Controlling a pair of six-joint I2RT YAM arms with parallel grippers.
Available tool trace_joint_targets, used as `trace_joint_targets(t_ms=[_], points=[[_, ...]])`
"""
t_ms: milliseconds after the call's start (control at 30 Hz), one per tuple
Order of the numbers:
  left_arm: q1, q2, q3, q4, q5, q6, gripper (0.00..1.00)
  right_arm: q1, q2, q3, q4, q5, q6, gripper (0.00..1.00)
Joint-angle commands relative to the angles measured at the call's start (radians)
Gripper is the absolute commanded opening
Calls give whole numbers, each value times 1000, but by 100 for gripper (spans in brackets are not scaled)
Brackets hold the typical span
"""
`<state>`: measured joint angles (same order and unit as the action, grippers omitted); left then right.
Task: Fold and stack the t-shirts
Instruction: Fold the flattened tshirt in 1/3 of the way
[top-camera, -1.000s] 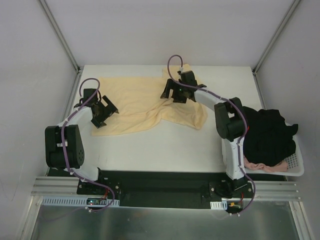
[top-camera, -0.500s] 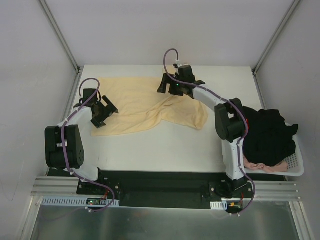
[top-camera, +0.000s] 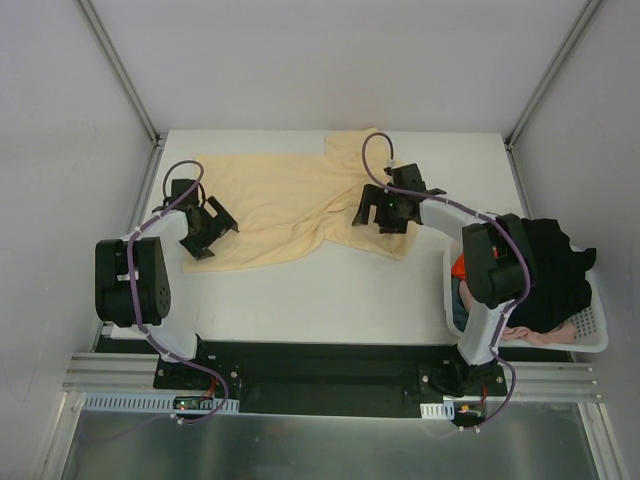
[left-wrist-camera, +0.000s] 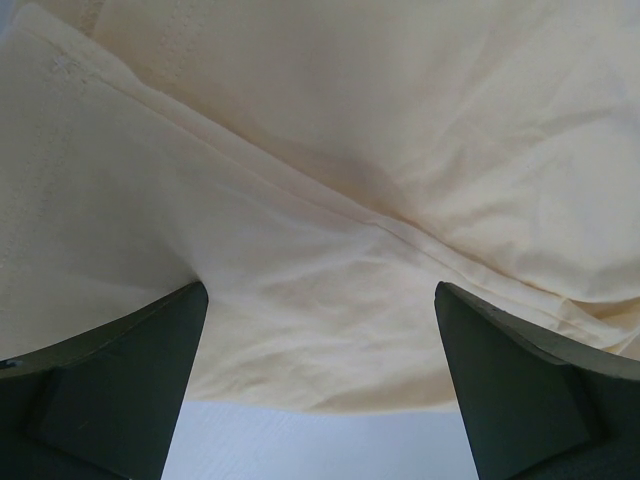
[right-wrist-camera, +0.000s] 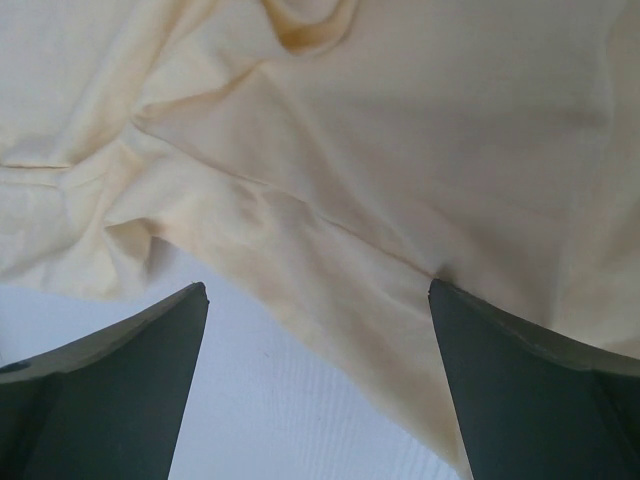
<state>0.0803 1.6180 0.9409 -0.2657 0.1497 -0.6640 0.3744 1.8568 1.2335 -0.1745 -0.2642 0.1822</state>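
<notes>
Left wrist view: the left pincer (left-wrist-camera: 318, 320) stands spread wide, its two dark fingers (left-wrist-camera: 110, 400) far apart with nothing between them. It is poised over the near hem of the pale peach-yellow t-shirt (left-wrist-camera: 380, 150); whether the tips touch the cloth cannot be told. A seam runs slantwise across the shirt under the gap, and a strip of white table (left-wrist-camera: 310, 445) shows just past the hem. The right pincer (right-wrist-camera: 318, 310) is likewise wide open and empty, its fingers (right-wrist-camera: 530, 400) over a rumpled edge of the same shirt (right-wrist-camera: 420, 120), with bare table (right-wrist-camera: 270, 400) under the gap. Seen from the top external camera, the left pincer (top-camera: 207, 228) sits at the shirt's (top-camera: 280, 200) near left corner and the right pincer (top-camera: 386, 210) over its right part, where the cloth is bunched. The shirt lies spread on the far half of the table (top-camera: 330, 290). Well to the right of the shirt, a white lattice basket (top-camera: 592, 342) holds a black t-shirt (top-camera: 545, 270), with orange cloth (top-camera: 458, 266) on the side nearest the shirt and pinkish cloth (top-camera: 545, 332) below the black one.
</notes>
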Motion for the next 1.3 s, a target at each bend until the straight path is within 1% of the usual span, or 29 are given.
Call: trace_joint_targets(t_ms=[0,133,233,333,433,467,567,733,900,1033,1067,1133,1167,1267], points=[[18,25,42,-27,-57,7,99,-43,13,-63,-43,-53,31,97],[26,37,44,-69,-127,-6,99,-61,-73,-201,-49,-7,36,97],[32,83,75,-148,-169,-25,99,-66,-146,-268,-92,13,17,97],[32,111,87,-202,-165,-36,99,-65,-212,-339,-105,-6,2,97],[33,91,38,-230,-179,-45,99,-65,-283,-391,-135,3,0,97],[33,79,21,-236,-203,-49,99,-65,-301,-422,-149,22,-6,97],[33,25,-52,-268,-243,-66,99,-63,-386,-479,-189,45,-13,97],[33,-98,-189,-300,-225,-77,99,-42,-508,-557,-230,14,-10,97],[33,-266,-280,-360,-279,-167,99,-20,-619,-652,-249,19,31,97],[32,-386,-338,-380,-266,-195,99,4,-674,-649,-289,31,36,97],[32,-427,-340,-382,-265,-195,99,29,-685,-644,-295,39,40,97],[32,-464,-332,-385,-263,-197,99,61,-729,-620,-303,42,43,97],[32,-498,-327,-385,-262,-197,99,99,-742,-608,-304,58,43,97],[32,-550,-291,-394,-246,-194,99,158,-771,-544,-301,103,34,97]])
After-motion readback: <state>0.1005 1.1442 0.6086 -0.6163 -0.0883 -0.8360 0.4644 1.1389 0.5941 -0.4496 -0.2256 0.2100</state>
